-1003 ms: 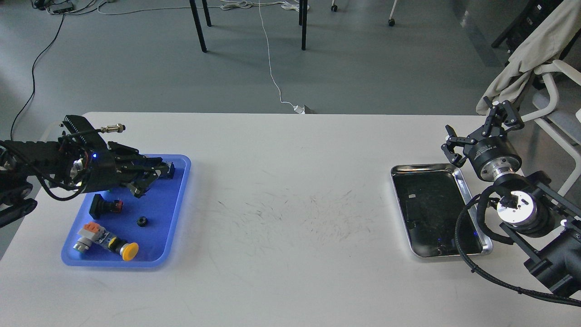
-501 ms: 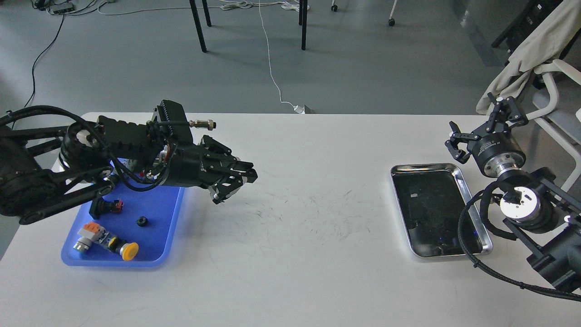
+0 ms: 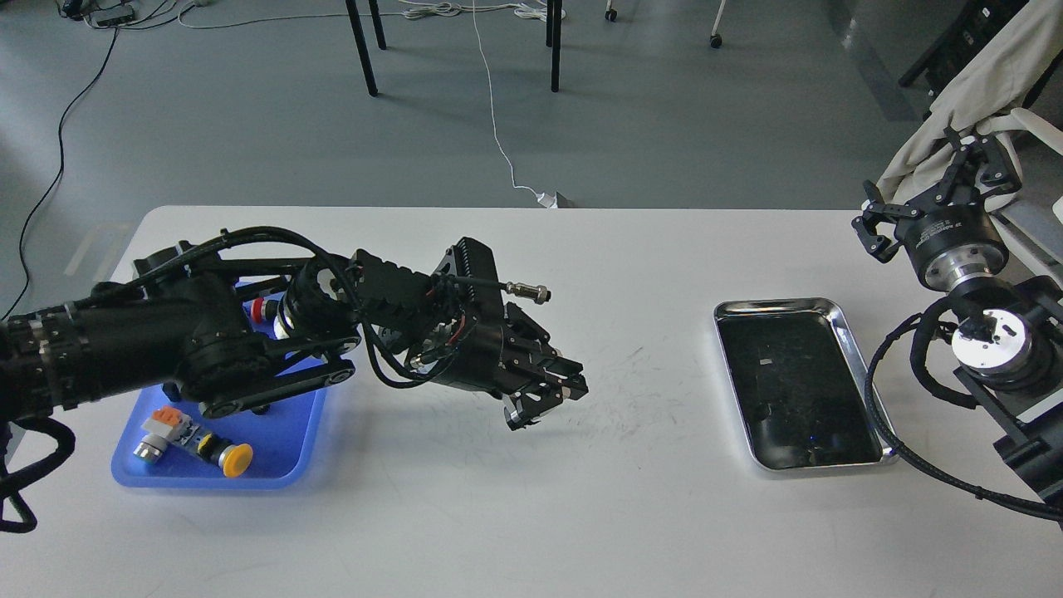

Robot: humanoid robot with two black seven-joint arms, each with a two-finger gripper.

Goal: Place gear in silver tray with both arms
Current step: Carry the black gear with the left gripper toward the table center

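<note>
Head view puts your left gripper (image 3: pixel 544 399) over the bare middle of the white table (image 3: pixel 531 515), well clear of the blue tray (image 3: pixel 291 448) at the left. Its fingers look drawn close together, but they are dark and bunched, so you cannot tell whether they are closed or whether anything sits between them. No gear can be made out there.

Your left arm (image 3: pixel 208 349) stretches across the blue tray and hides much of it; a yellow-capped push button (image 3: pixel 228 457) with an orange-topped part (image 3: pixel 166 419) lies in the near end.

Your silver tray (image 3: pixel 855 357) rests at the right side of the table, its dark bottom bare. Your right gripper (image 3: pixel 934 187) is raised beyond the tray's far right corner, fingers spread apart and holding nothing.
</note>
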